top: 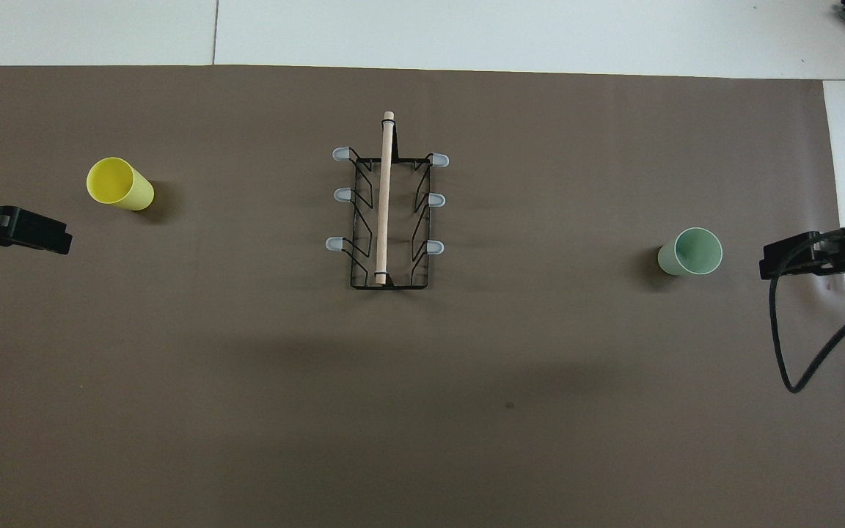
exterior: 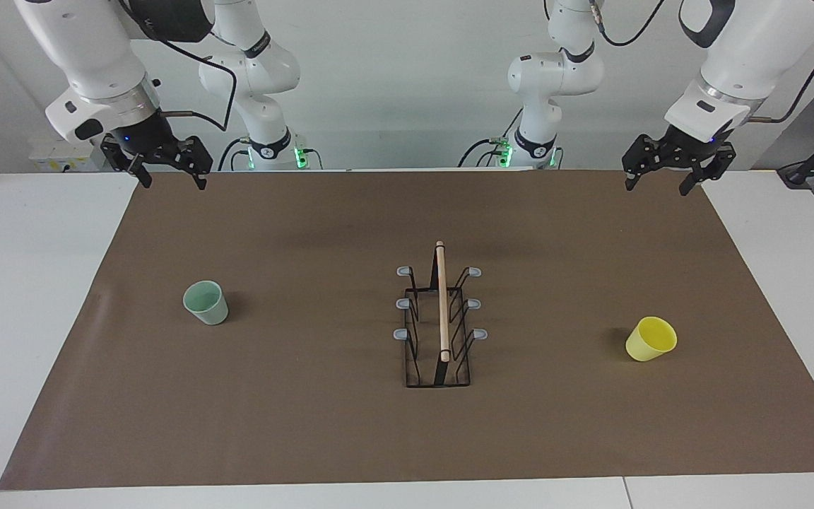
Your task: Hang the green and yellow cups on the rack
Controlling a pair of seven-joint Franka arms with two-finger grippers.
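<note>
On the bench, both grippers, left [exterior: 670, 175] and right [exterior: 167, 168], are hanging with jaws spread, empty; the pale green plastic cup [exterior: 206, 302] wants a rim-side pinch.

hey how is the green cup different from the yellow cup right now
The pale mint green plastic cup stands toward the right arm's end of the table; the bright yellow plastic cup stands toward the left arm's end, farther from the robots. Both are upright, handleless, tapered, equal-sized, and not yet hung.

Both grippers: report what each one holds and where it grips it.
Nothing is held. The left gripper and right gripper hang open and empty above the table; the green cup and yellow cup stand untouched.
</note>
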